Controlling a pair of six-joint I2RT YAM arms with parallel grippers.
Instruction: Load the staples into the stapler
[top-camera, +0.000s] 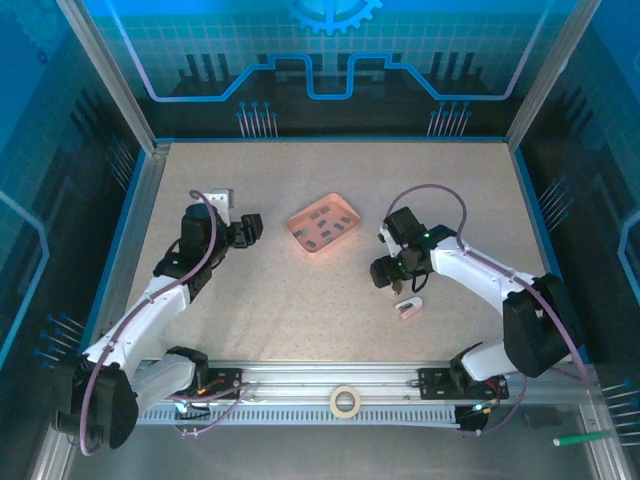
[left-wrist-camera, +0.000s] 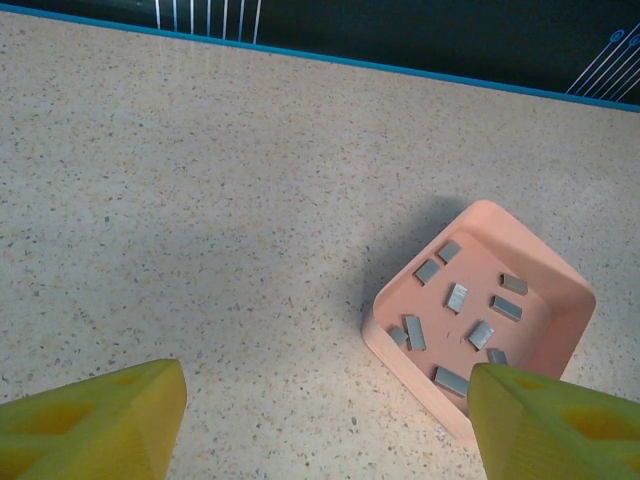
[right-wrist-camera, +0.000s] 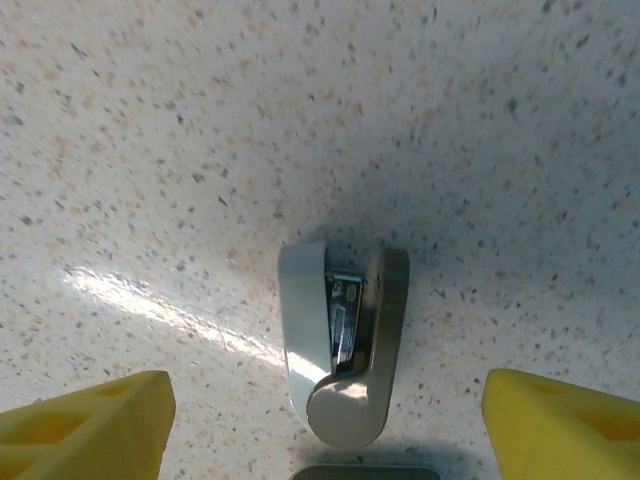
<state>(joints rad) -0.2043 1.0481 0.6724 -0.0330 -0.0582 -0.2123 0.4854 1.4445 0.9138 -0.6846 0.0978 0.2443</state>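
The mini stapler (top-camera: 408, 308) lies on its side on the speckled table, white and grey, its shiny metal channel showing in the right wrist view where the stapler (right-wrist-camera: 343, 345) rests between my spread fingers. My right gripper (top-camera: 388, 273) (right-wrist-camera: 325, 400) hovers over it, open and holding nothing. Several small grey staples (top-camera: 325, 226) (left-wrist-camera: 457, 297) lie loose inside the salmon-pink tray (top-camera: 293, 222) (left-wrist-camera: 405, 372). My left gripper (top-camera: 248, 228) (left-wrist-camera: 325, 400) sits just left of the tray, open, with nothing held between its yellow fingers (left-wrist-camera: 110, 415).
A roll of tape (top-camera: 346, 401) rests on the front rail between the arm bases. A green pen (top-camera: 580, 438) lies outside the table at the lower right. Blue raised edges (top-camera: 330, 140) border the tabletop.
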